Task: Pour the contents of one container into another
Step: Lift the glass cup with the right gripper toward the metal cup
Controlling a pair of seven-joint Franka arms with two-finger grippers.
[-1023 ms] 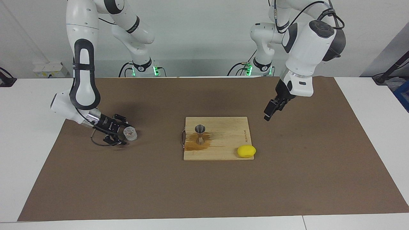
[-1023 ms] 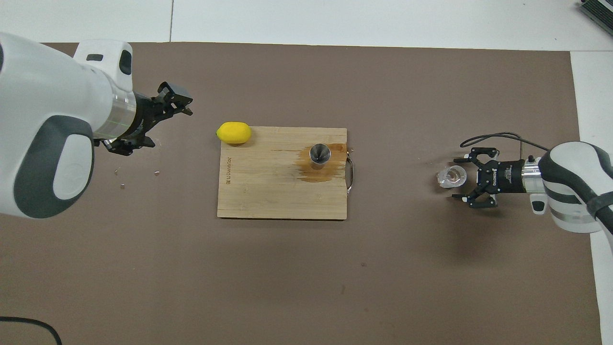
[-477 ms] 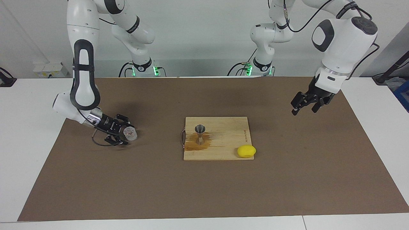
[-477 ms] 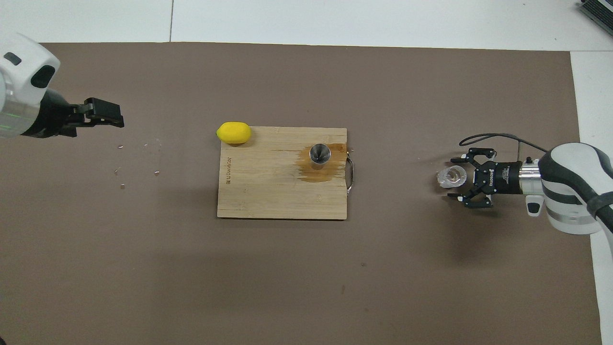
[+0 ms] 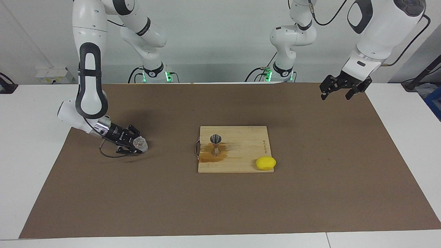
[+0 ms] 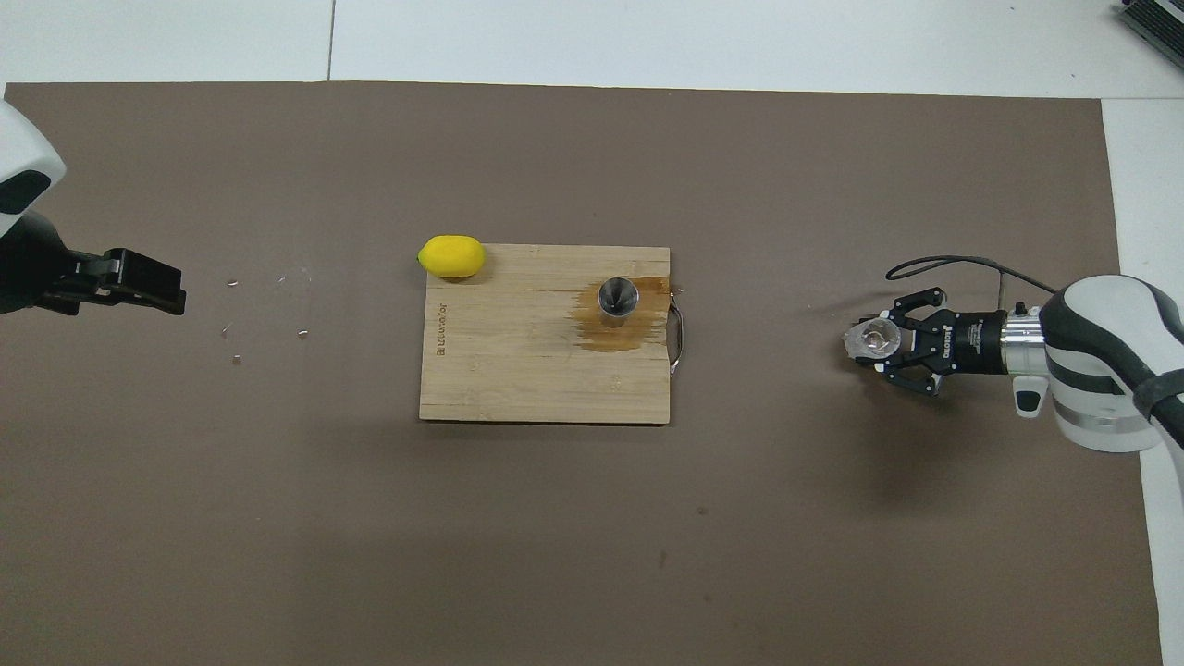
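My right jaws [image 5: 137, 145] have just clenched on the glass [image 5: 140, 143], which a second ago stood loose between them on the worktop toward my right arm's end. Grasp made; lift and carry to the jigger [image 5: 215, 144] come next, I judge. My left jaws [image 5: 339, 90], released, have drawn back and up, and are still moving. Glass: small, clear, faceted, upright. Jigger: upright on the board [image 5: 248, 148], in a brown wet stain.

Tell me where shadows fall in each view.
Facing view: a soft dark patch lies on the brown mat beside the right gripper, shut on the small clear glass cup. Overhead view: a faint shadow borders the wooden cutting board.
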